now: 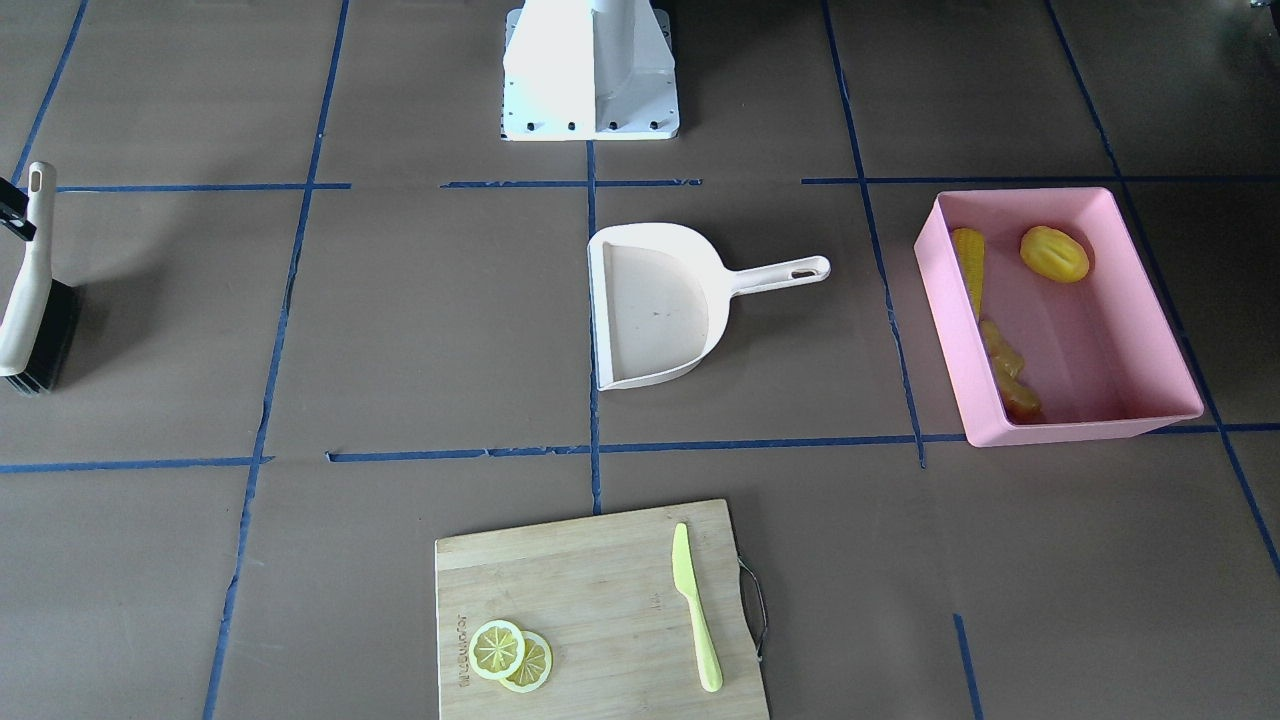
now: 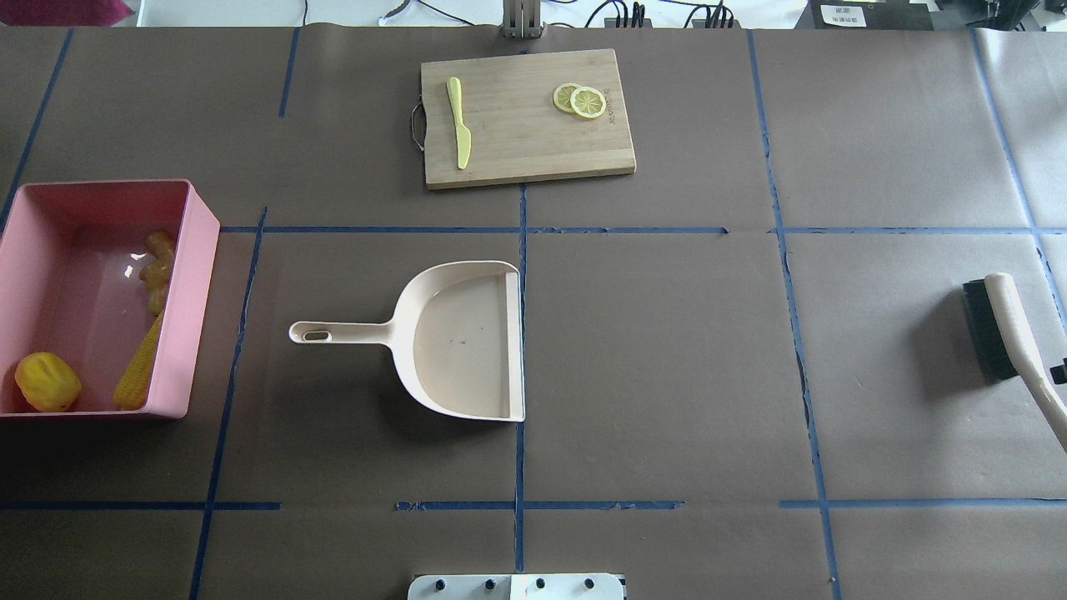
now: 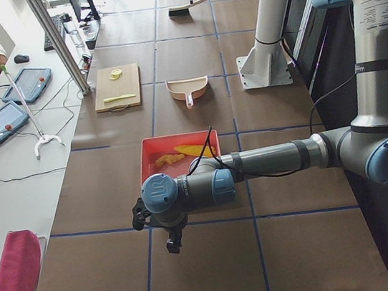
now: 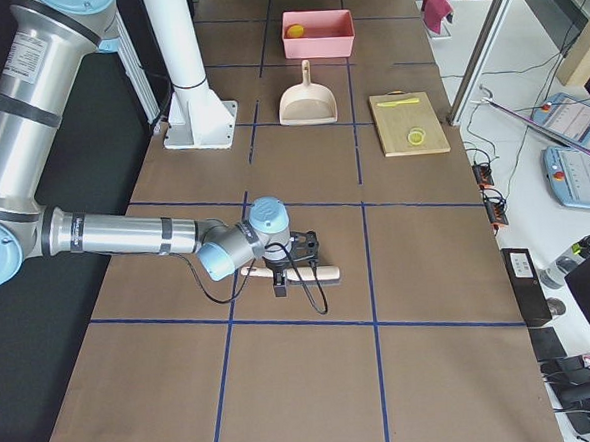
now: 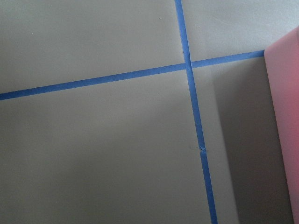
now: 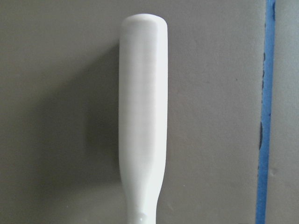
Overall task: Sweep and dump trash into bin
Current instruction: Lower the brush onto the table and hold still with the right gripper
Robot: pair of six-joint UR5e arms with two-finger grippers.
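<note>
The pink bin (image 2: pixel 200 250) stands at the table's left end and also shows in the front view (image 1: pixel 940 330). In it lie the corn cob (image 2: pixel 140 371), the small yellow fruit (image 2: pixel 47 382) and the ginger root (image 2: pixel 157 267). The cream dustpan (image 2: pixel 458 342) lies empty mid-table. My left gripper (image 3: pixel 172 246) hangs beyond the bin's outer side, holding nothing I can see; it is open. My right gripper (image 4: pixel 279 285) is at the handle of the brush (image 2: pixel 1013 333) at the right end. One black finger is near the handle, and I cannot tell its grip.
A wooden cutting board (image 2: pixel 525 142) at the far edge carries a pale green knife (image 2: pixel 458 121) and lemon slices (image 2: pixel 581 100). The robot's white base (image 1: pixel 590 70) stands at the near edge. Blue tape lines cross the brown table. An operator sits beyond the far edge.
</note>
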